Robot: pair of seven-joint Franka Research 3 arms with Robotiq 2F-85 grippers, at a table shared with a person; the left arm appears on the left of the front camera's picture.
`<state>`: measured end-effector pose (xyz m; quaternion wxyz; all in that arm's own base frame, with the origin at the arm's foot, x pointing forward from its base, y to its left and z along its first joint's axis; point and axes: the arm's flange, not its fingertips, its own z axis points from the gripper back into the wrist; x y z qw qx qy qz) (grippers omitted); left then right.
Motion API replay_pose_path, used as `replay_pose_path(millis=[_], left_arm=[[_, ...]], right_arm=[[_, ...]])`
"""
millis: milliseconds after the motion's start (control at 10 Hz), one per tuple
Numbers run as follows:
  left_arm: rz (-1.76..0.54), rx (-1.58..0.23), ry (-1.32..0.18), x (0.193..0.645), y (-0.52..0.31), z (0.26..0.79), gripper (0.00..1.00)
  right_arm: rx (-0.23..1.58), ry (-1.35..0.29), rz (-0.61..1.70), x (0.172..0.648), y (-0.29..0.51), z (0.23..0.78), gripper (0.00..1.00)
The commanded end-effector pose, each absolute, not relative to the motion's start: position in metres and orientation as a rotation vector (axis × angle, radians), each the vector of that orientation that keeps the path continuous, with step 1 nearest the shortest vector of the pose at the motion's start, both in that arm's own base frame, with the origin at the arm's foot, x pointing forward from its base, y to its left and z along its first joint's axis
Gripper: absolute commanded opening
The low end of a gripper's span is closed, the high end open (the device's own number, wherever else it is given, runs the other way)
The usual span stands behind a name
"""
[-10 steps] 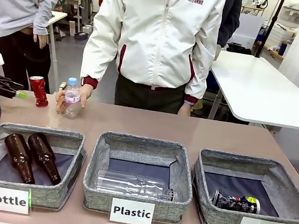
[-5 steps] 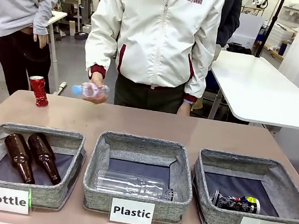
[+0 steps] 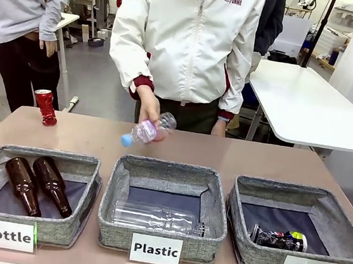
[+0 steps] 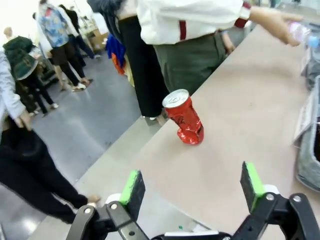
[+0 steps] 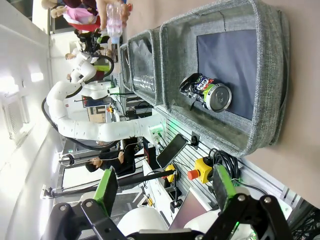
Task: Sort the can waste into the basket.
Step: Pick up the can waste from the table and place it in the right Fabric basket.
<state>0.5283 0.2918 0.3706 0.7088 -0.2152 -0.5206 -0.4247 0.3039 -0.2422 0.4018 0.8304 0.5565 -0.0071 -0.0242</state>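
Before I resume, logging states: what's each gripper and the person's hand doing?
Left gripper: open, empty.
Right gripper: open, empty.
Person's hand: holding a plastic bottle.

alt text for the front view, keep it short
A person's hand holds a small clear plastic bottle tilted, cap end down, above the table. A crushed red can stands at the table's far left; a dark crushed can lies in the basket labelled Can, on the right.
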Motion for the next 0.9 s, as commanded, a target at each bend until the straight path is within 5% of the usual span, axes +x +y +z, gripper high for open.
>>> replay_pose_path(millis=[0,800], left_arm=[[-0.993,-0.521,-1.077,0.558,0.271,0.361,1.0],[-1.0,-0.652,-0.871,0.635,0.21,0.292,1.0]], right_arm=[[1.18,-0.021,-0.032,0.301,-0.244,0.404,1.0],[1.18,-0.021,-0.032,0.301,-0.244,0.404,1.0]])
